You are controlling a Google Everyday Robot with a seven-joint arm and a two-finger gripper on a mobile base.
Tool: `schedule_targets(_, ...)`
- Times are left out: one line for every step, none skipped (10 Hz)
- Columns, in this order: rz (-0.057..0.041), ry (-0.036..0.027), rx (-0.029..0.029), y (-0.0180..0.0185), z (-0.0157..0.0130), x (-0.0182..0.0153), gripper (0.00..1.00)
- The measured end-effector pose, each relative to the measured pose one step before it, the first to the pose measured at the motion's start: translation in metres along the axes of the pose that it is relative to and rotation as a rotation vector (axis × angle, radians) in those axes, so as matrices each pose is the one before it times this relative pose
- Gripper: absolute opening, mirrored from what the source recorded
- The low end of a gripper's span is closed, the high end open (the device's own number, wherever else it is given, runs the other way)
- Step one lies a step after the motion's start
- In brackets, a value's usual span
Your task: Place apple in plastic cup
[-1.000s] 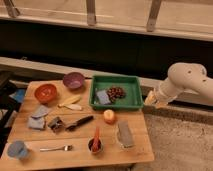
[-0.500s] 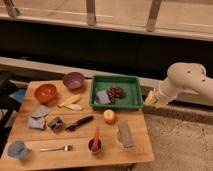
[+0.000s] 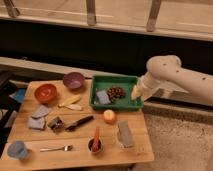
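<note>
We are seeing the gripper (image 3: 135, 93) hanging at the right rim of the green tray (image 3: 114, 78), and we cannot tell if it is squeezing or loose. The apple (image 3: 109, 116) is sitting on the wooden table (image 3: 50, 136), just in front of the tray. The plastic cup (image 3: 17, 149) is standing well apart from it, at the front left corner. A dark cup (image 3: 95, 145), a fork (image 3: 56, 148) and a black-handled tool (image 3: 79, 122) are lying between them. A clear container (image 3: 125, 135) is standing near the apple, close to the table's right edge. Some bare wood is showing behind the fork.
</note>
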Motion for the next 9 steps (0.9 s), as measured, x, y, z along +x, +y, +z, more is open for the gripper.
schedule_targets(-0.03406, -0.00407, -0.00085, 0.01577, 0.00596, 0.00031, 0.47)
schedule_targets(-0.00773, -0.00292, -0.00444, 0.00558, 0.00052, -0.00040, 0.47)
schedule_targets(0.00304, -0.00269, 0.00762, -0.00525, -0.00078, 0.00003, 0.47)
schedule_targets(0.00150, 0.00021, 0.00012, -0.00080, -0.00007, 0.00037, 0.48)
schedule_targets(-0.00420, 0.00071, -0.00253, 0.00328, 0.00033, -0.00053, 0.49)
schedule_targets(-0.00230, 0.00649, 0.00031, 0.00046, 0.00150, 0.00107, 0.49)
schedule_targets(-0.01036, 0.02248, 0.00484, 0.00143, 0.00314, 0.00442, 0.55)
schedule_targets(-0.01950, 0.02122, 0.00429, 0.00880, 0.00451, 0.00588, 0.63)
schedule_targets(-0.01503, 0.01725, 0.00561, 0.01081, 0.00306, 0.00690, 0.72)
